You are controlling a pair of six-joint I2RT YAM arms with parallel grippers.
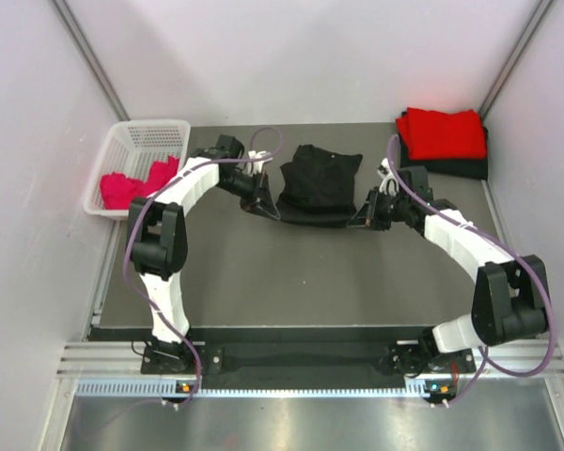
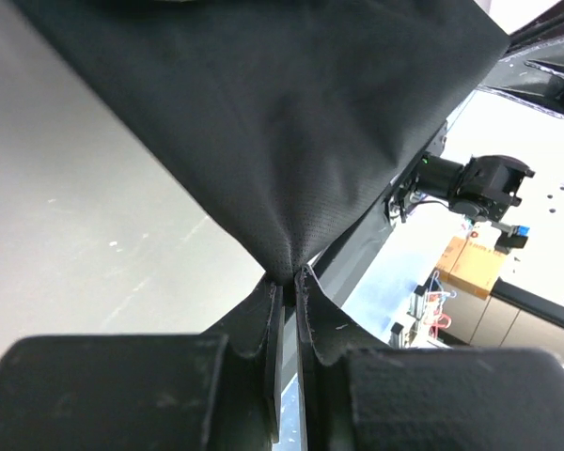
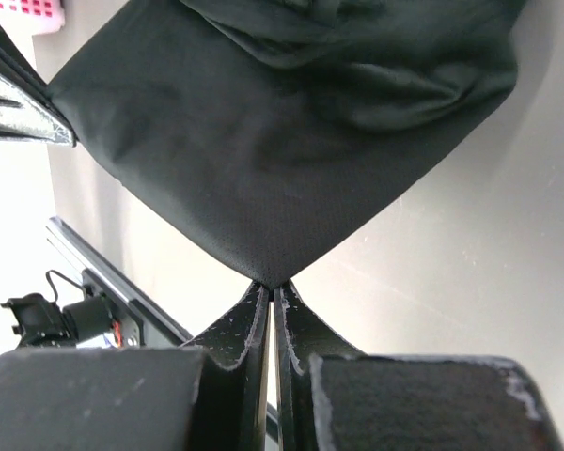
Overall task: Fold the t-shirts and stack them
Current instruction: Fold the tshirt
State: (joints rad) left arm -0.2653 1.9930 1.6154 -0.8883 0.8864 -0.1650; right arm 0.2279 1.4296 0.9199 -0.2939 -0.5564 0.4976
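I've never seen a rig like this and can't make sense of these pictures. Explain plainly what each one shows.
Two white robot arms are bolted at the near edge of a dark table. The wide picture looks down from above and behind them; the other two come from a camera on each wrist. On the table is a black t-shirt. The left arm's fingers pinch one near corner, the right arm's fingers the other. A white basket at far left holds pink-red cloth; at far right a folded red shirt sits on a black one.
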